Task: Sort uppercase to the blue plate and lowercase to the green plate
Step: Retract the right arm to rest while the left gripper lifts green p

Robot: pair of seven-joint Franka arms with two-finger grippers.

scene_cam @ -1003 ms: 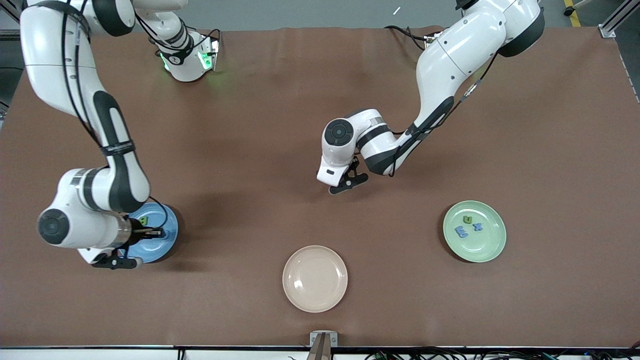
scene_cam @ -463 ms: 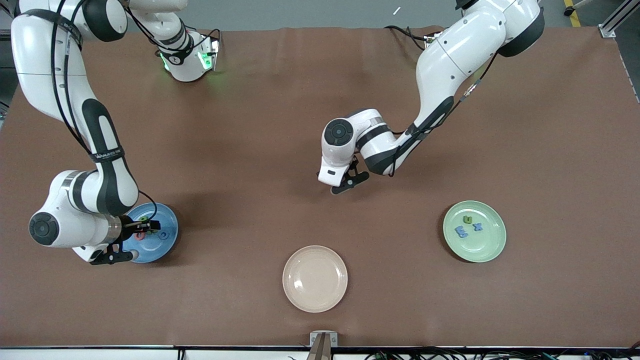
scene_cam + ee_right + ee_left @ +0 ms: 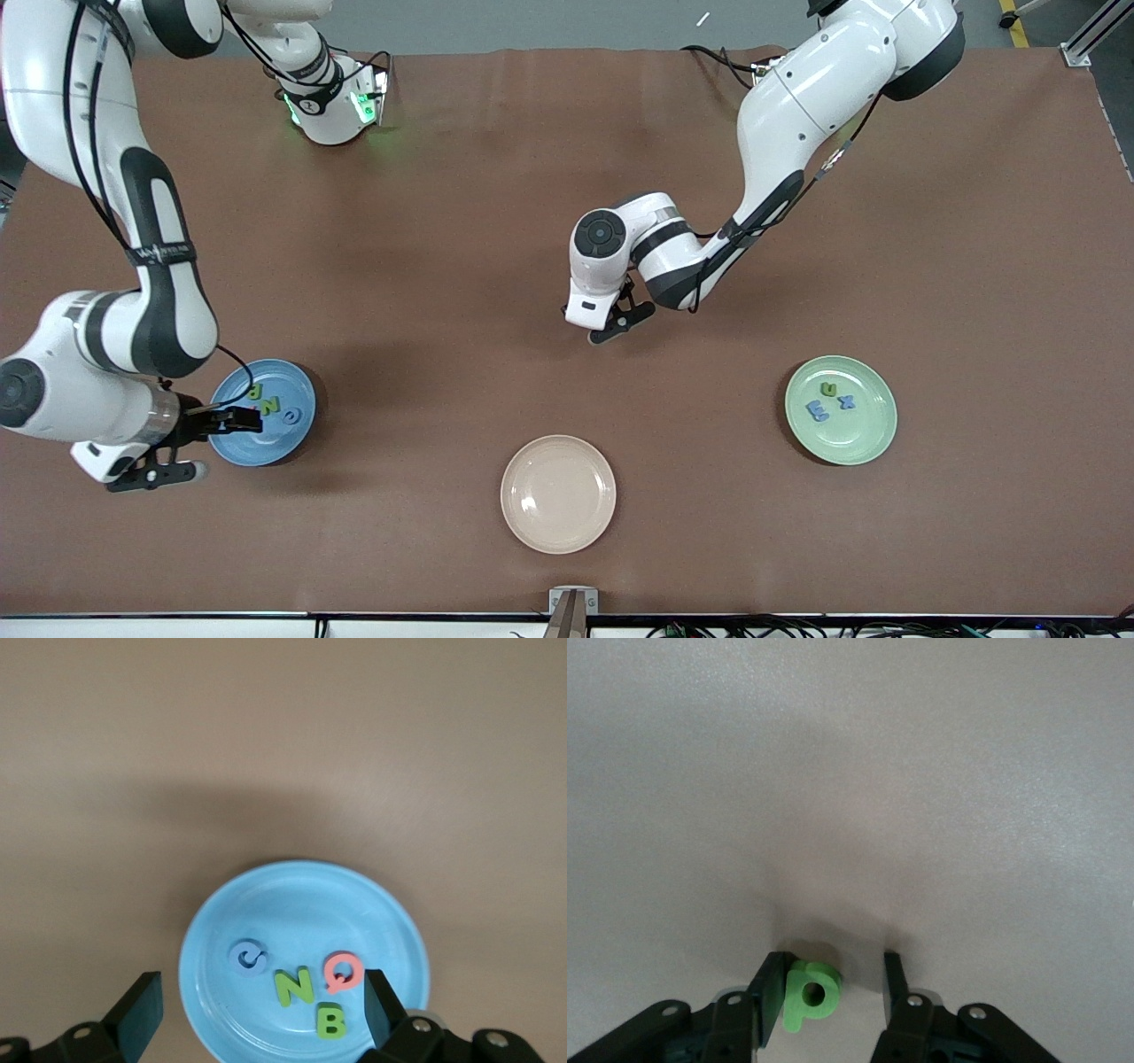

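Observation:
The blue plate lies near the right arm's end of the table and shows in the right wrist view. On it lie the blue C, green N, pink-red Q and green B. My right gripper is open and empty, over the plate's edge. The green plate holds the green u, blue E-shaped letter and blue x. My left gripper is over the table's middle, open around the green p, which touches one finger.
A cream plate lies bare between the two coloured plates, nearer to the front camera. Brown table surface spreads all around the left gripper.
My right arm has drawn back from over the blue plate toward the right arm's end, uncovering the letters on it. The left arm has barely moved.

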